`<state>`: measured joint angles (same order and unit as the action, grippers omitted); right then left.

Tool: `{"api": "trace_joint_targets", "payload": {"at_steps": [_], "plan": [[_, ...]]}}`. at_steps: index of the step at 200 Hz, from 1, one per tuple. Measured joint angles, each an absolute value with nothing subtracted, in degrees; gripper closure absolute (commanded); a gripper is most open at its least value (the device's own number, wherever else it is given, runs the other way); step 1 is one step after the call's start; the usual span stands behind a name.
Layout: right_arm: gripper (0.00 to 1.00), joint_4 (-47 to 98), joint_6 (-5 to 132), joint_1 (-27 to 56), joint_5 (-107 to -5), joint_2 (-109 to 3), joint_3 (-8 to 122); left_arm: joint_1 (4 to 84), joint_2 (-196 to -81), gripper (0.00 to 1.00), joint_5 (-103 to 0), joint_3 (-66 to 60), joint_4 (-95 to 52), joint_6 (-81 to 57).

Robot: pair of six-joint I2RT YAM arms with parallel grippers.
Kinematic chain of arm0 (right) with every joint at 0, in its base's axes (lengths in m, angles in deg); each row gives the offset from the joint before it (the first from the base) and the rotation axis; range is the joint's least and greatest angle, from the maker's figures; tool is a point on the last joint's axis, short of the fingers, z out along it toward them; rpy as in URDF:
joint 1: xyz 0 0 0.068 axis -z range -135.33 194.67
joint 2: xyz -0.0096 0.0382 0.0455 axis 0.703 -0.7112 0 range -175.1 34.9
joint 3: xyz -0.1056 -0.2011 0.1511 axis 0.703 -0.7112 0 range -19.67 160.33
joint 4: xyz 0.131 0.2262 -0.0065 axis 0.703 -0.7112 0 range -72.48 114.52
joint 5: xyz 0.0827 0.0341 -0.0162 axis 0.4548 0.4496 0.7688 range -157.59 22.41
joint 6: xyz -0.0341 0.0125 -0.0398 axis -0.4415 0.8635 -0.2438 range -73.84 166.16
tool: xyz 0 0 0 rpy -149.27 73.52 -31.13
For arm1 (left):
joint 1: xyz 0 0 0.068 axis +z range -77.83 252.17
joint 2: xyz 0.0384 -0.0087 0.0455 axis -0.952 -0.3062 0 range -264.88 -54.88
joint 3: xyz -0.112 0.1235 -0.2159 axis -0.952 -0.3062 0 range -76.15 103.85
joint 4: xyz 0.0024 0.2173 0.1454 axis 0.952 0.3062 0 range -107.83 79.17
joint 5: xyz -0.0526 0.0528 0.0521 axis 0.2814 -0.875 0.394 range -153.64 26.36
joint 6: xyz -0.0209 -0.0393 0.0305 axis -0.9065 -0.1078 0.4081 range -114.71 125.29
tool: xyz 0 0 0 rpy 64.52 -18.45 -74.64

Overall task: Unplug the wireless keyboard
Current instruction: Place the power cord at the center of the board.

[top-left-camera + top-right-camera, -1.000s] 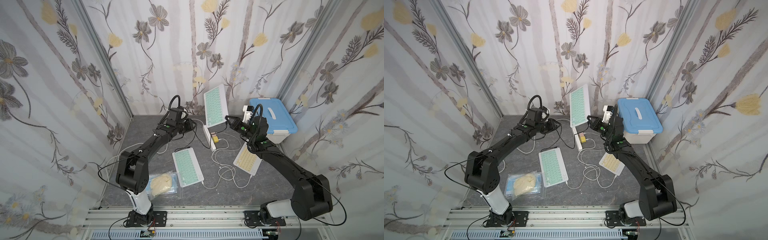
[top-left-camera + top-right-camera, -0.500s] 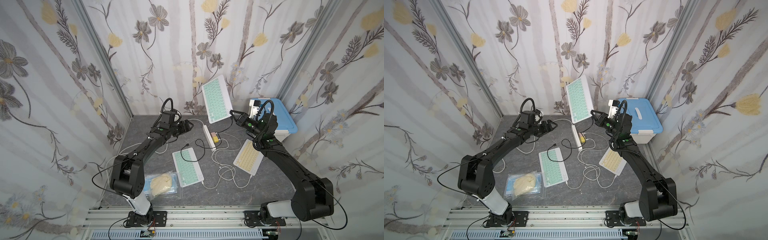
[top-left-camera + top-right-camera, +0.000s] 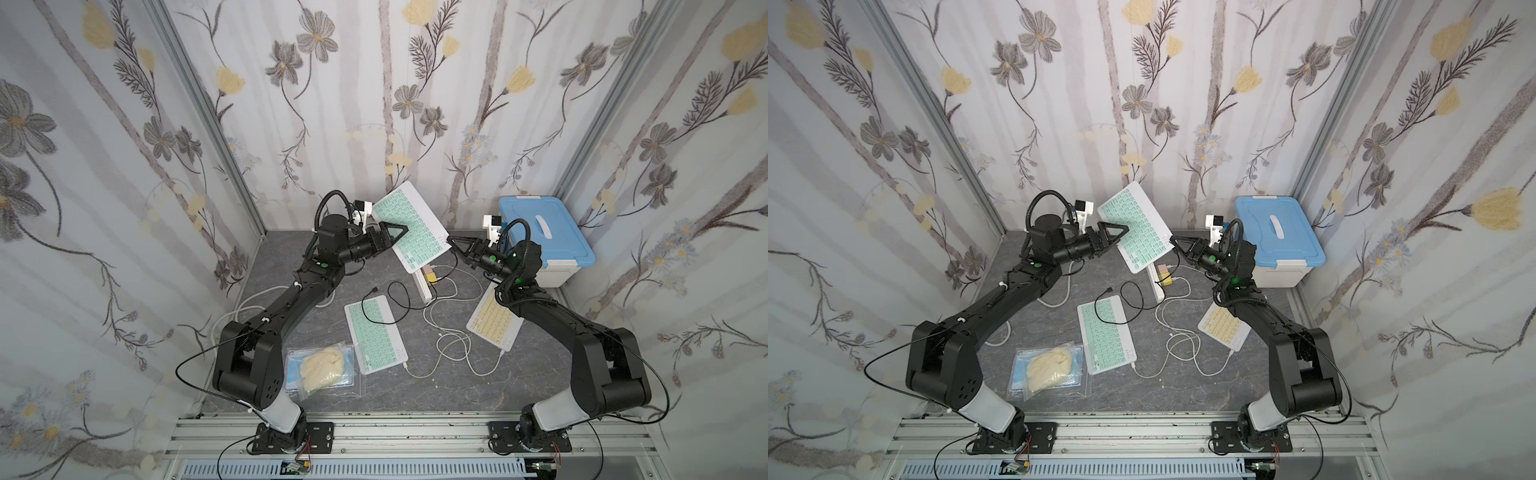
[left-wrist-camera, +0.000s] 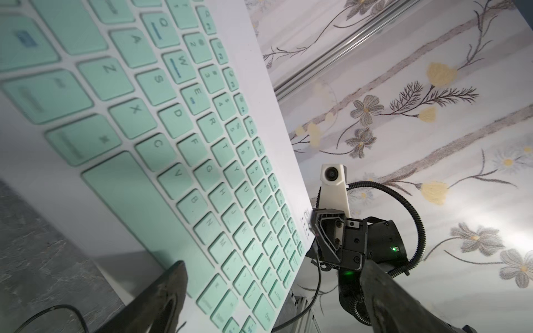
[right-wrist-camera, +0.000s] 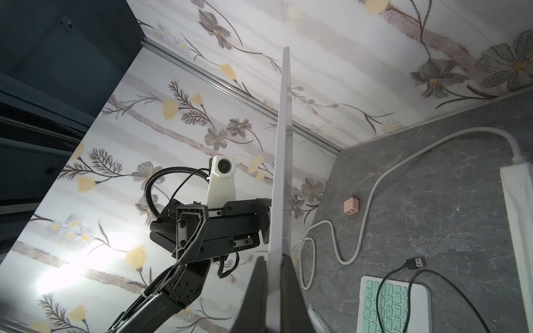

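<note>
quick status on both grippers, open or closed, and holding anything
left gripper: open, holding nothing, beside the raised green keyboard
right gripper: closed on the edge of the raised green keyboard

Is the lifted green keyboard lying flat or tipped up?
Tipped up: the green keyboard hangs steeply tilted in the air, one edge pinched in the right gripper.
</note>
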<state>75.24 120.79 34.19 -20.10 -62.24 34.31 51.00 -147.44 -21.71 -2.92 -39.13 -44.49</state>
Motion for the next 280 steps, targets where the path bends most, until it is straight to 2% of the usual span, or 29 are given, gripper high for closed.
{"api": "trace_joint_targets", "payload": {"at_steps": [59,119,165,184,196,229,248,280], "plan": [[1.00,79.18,127.54,34.15,-20.41,-62.59,33.56,51.13,-146.32,0.09,-23.78,-2.53,-38.74,-45.52],[1.00,81.17,130.73,34.08,-21.42,-63.62,33.80,51.99,-139.09,0.08,-28.15,-5.17,-28.88,-42.72],[1.00,83.13,133.33,33.03,-21.66,-64.51,33.93,51.20,-143.65,0.08,-29.44,-7.84,-32.01,-46.26],[1.00,83.70,134.21,32.70,-21.66,-64.53,33.91,50.39,-145.49,0.12,-29.23,-7.10,-35.92,-47.70],[1.00,83.94,134.80,32.53,-21.68,-64.56,33.89,49.91,-146.54,0.17,-28.96,-6.48,-39.39,-48.77],[1.00,85.41,136.72,32.05,-21.81,-65.63,33.87,48.97,-149.36,0.46,-28.90,-5.54,-48.49,-52.05],[1.00,86.70,137.79,31.92,-22.35,-66.00,33.71,48.93,-149.62,0.59,-29.33,-5.94,-51.17,-53.63],[1.00,88.62,138.71,31.74,-22.38,-66.61,33.30,48.97,-147.94,0.76,-31.43,-7.07,-52.86,-54.72]]}}
